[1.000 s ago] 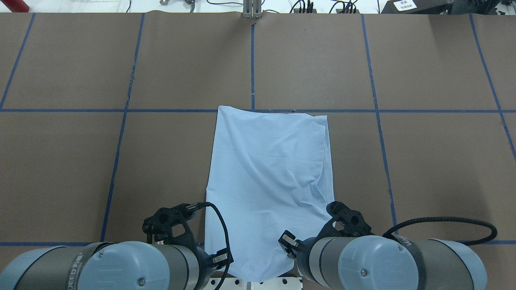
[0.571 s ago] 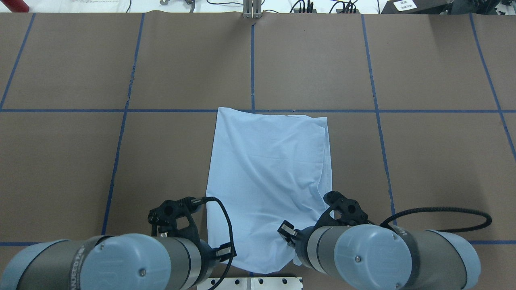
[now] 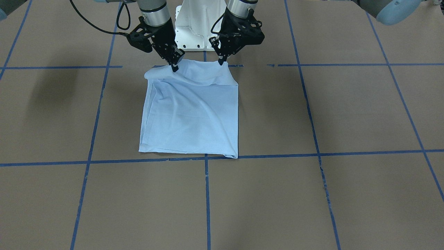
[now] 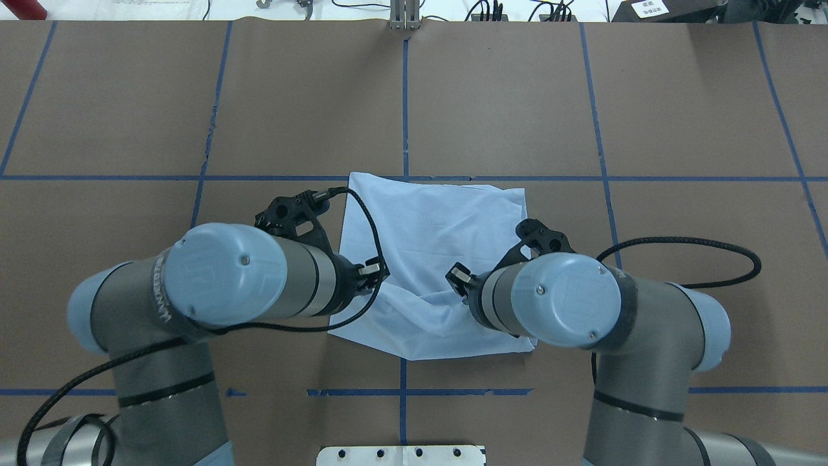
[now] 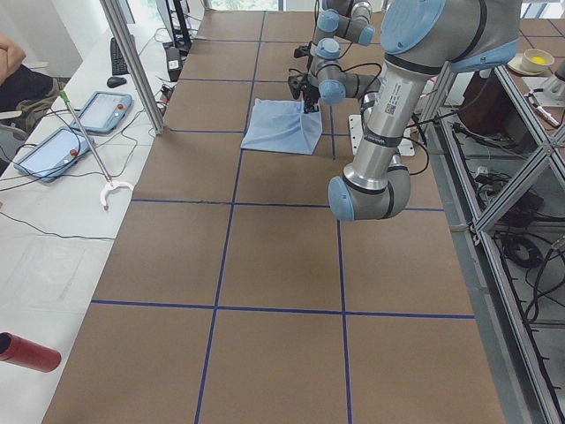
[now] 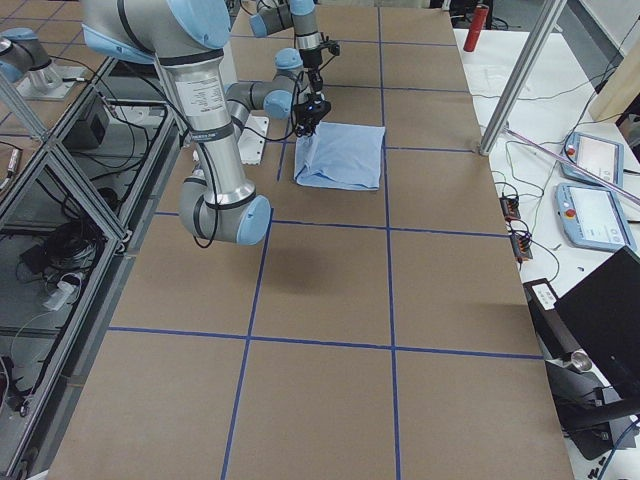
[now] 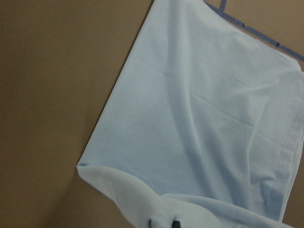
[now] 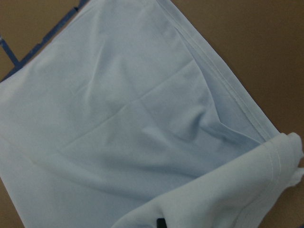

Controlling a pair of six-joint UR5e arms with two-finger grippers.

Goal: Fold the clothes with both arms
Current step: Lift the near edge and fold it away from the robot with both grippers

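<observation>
The light blue T-shirt [image 3: 194, 118] lies folded into a rectangle on the brown table, with no print or collar showing. My left gripper [image 3: 221, 63] is shut on one corner of the shirt's edge nearest the robot, and my right gripper [image 3: 174, 67] is shut on the other. That edge is lifted off the table and sags between them. From overhead both wrists hang over the near half of the T-shirt [image 4: 440, 213] and hide the fingertips. Each wrist view has raised cloth bunched at the bottom, over the flat T-shirt [image 7: 204, 118] [image 8: 118, 118].
The white pedestal base [image 3: 190, 31] stands just behind the shirt's held edge. Blue tape lines [image 4: 404, 97] divide the table into squares. Tablets [image 5: 97, 110] and cables lie on a side bench, where part of a person [image 5: 11, 55] shows.
Both arms have moved forward, away from the robot's base. They carry the shirt's near edge up and over the rest of it, so the cloth's visible footprint has shortened.
</observation>
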